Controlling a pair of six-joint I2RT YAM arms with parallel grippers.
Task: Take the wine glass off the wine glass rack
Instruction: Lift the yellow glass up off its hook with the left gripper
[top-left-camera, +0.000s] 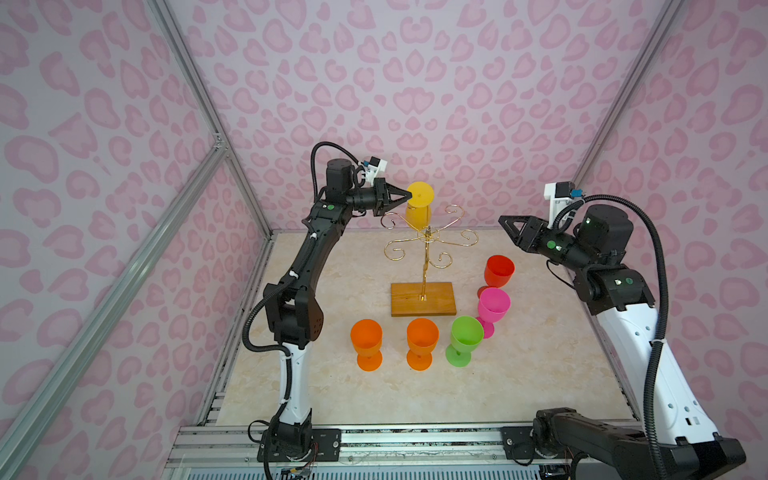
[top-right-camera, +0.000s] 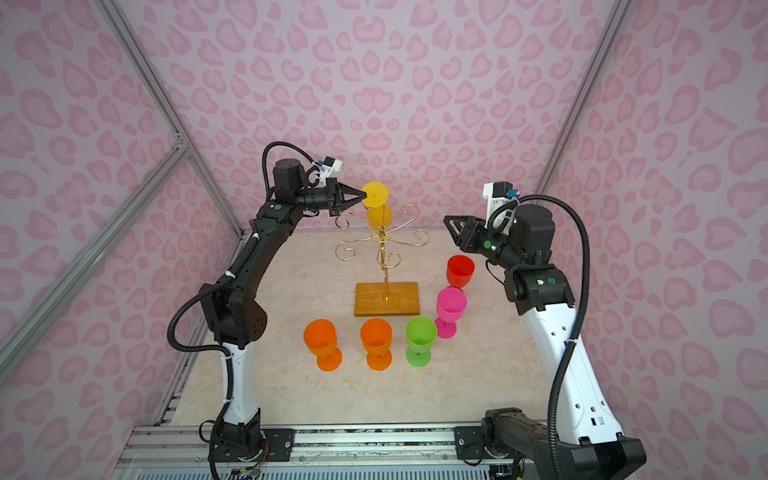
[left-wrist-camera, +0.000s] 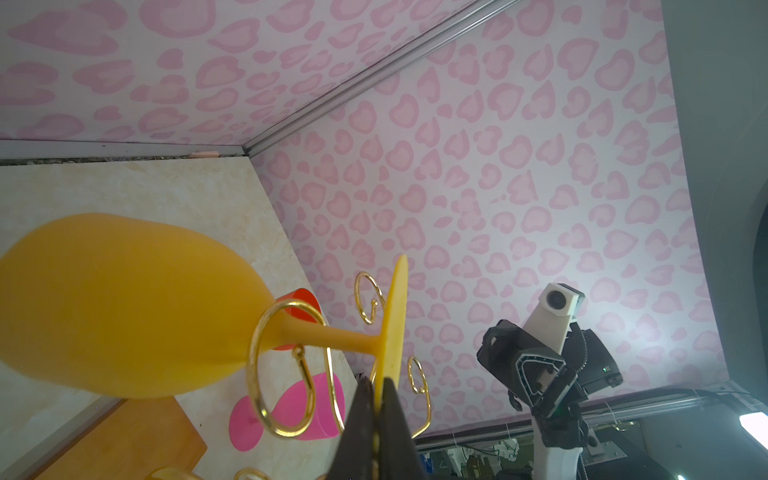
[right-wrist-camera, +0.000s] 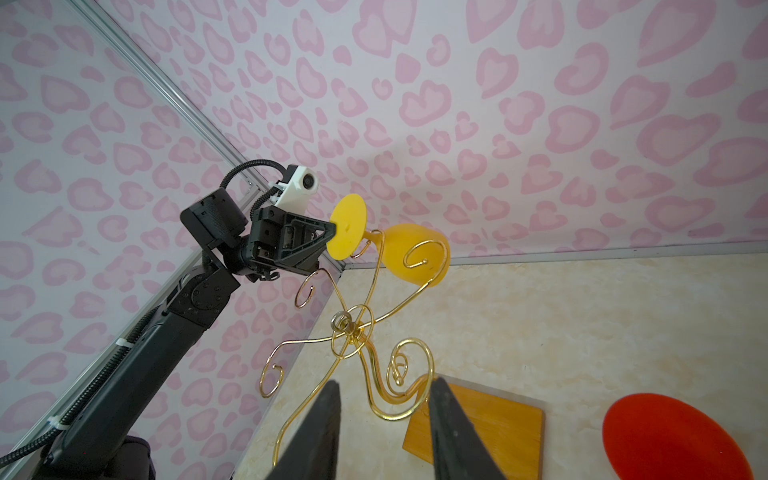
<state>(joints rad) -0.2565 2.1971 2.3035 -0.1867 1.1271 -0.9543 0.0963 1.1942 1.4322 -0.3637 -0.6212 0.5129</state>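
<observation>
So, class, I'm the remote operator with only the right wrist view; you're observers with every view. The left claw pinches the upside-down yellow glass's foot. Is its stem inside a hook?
Observer: Yes, the left wrist view shows the stem of the yellow wine glass threaded through a gold loop of the wine glass rack.
Operator: How many glasses stand on the table? I see only red.
Observer: Five in both top views: red glass, pink glass, green glass, two orange glasses.
Operator: Where is my claw?
Observer: In a top view the right claw hangs open right of the rack's arms, touching nothing.
</observation>
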